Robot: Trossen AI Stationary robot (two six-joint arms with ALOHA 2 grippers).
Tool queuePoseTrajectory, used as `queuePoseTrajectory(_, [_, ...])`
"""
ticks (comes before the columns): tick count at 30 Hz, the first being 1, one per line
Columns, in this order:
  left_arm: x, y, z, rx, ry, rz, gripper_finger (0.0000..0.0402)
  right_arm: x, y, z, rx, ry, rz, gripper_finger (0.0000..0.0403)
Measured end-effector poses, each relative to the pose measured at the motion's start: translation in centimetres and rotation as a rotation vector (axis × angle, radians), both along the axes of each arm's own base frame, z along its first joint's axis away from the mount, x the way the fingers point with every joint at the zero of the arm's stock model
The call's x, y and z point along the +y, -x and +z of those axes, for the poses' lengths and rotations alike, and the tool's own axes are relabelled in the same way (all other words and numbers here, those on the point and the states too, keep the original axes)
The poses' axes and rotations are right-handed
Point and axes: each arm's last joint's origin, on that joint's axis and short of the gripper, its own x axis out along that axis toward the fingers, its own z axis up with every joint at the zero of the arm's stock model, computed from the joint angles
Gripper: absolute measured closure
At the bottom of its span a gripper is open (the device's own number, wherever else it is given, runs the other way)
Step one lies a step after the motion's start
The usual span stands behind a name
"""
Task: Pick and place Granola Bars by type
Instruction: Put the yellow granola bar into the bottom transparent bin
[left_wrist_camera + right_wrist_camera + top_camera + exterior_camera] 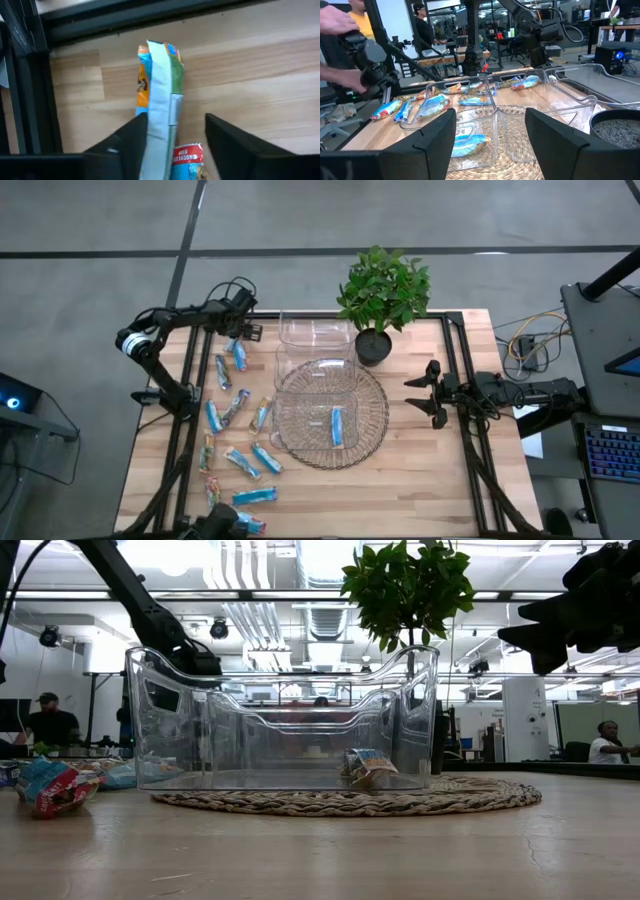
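Blue foil bar at the jaws: one granola bar point(160, 100) stands on its edge between the two dark fingers of the left gripper point(175, 145), at the far left part of the table point(430, 480).
Long axis: the bar runs straight away from the wrist, in line with the fingers, so the jaws cross its thin side.
Jaws, left: half closed around the bar; one finger point(127, 140) touches the wrapper, the other finger stands just beside it with a gap, so I judge the hold is not yet firm.
Second bar: another bar with a red label point(189, 159) lies low between the same fingers, touching the first bar; it could be caught together.
Nearer arm: the left one; the loose bars point(235, 470) all lie along the left side.
Already sorted: one blue bar point(337, 426) lies in the clear container point(300, 415) on the woven mat point(375, 442).
Jaws, right: the right gripper point(432, 393) waits well apart at the right side, partly open and empty.
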Motion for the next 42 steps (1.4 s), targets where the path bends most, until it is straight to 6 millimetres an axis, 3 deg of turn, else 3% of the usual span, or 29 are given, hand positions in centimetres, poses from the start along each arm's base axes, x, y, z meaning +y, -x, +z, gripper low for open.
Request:
queuePoseTrajectory(6, [-0.6,0.5,-0.9,0.014,0.021,0.028,0.0348,0.0,0.0,0.0,0.0,0.0,0.0,0.0175])
queuePoseTrajectory(9, [-0.6,0.5,-0.8,0.016,0.016,0.032,0.0388,0.0,0.0,0.0,0.0,0.0,0.0,0.0177])
queuePoseTrajectory(17, [0.1,0.0,1.4,-0.019,-0.035,0.049,0.04,0.0,0.0,0.0,0.0,0.0,0.0,0.0175])
queuePoseTrajectory(25, [-0.4,0.3,6.2,-0.079,-0.083,0.104,0.0401,0.0,0.0,0.0,0.0,0.0,0.0,0.0175])
queuePoseTrajectory(34, [-4.7,1.1,11.7,-0.22,-0.055,0.134,0.0401,0.0,0.0,0.0,0.0,0.0,0.0,0.0177])
queuePoseTrajectory(42, [-9.7,-1.0,13.1,-0.313,-0.008,0.062,0.0401,0.0,0.0,0.0,0.0,0.0,0.0,0.0175])
